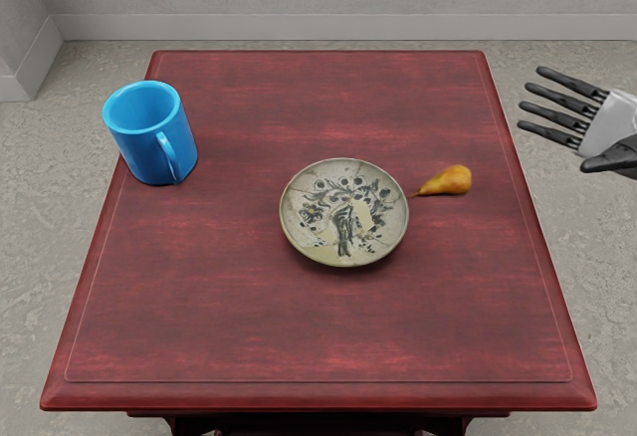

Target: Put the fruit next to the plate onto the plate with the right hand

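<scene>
The small yellow-orange pear (447,181) lies on its side on the dark red wooden counter (299,327), just beside the right rim of the round cream ceramic plate with dark painted pattern (343,210), stem toward it. The right hand (577,122) hangs off the counter's right edge, fingers spread and holding nothing, likely poised to reach in. A blue mug (151,132) stands well apart, out of the way

red wooden table (299,327) | blue mug (149,132): upright, far-left corner, handle frontward | grey floor (40,257)
</scene>
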